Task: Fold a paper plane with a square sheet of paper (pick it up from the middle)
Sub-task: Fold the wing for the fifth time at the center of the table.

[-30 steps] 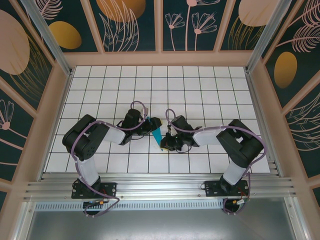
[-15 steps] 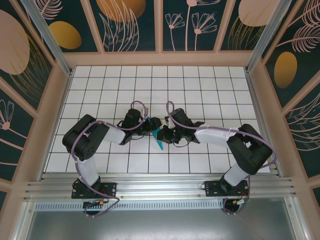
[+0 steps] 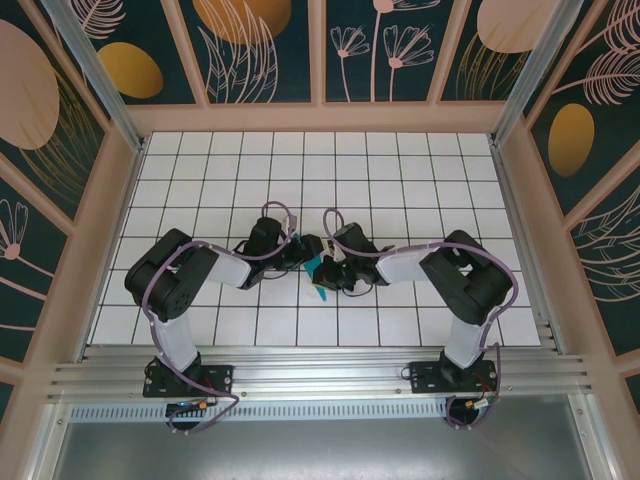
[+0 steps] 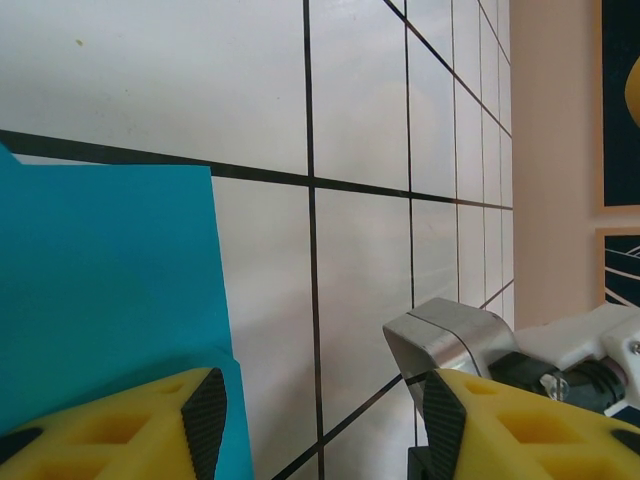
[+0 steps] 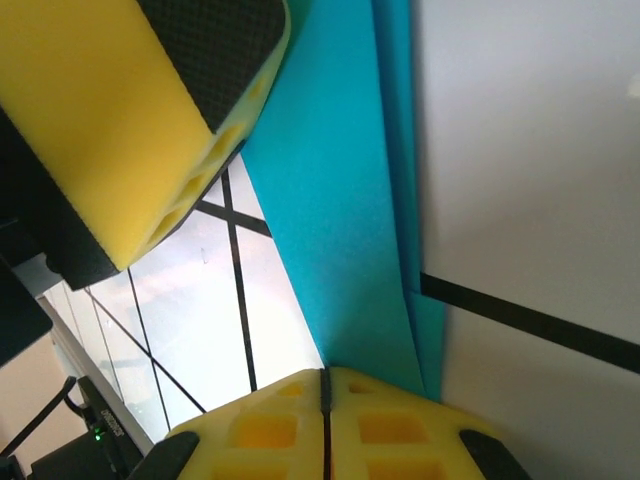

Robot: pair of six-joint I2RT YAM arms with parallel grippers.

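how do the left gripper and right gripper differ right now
The left gripper has its jaws apart, with bare table between them; the right gripper is shut to a thin seam. One finger of the left gripper sits over the teal paper's edge, while the right gripper's closed tip meets the paper's folded end. From above, the left gripper reaches in from the left, the right gripper from the right. Both have yellow fingers.

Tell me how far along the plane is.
Done: the sheet shows at least one fold, layers overlapping. In hand: right tool shut at its edge, left tool open with one finger over it. Left: already a narrow, pointed dart, so few folds likely remain.
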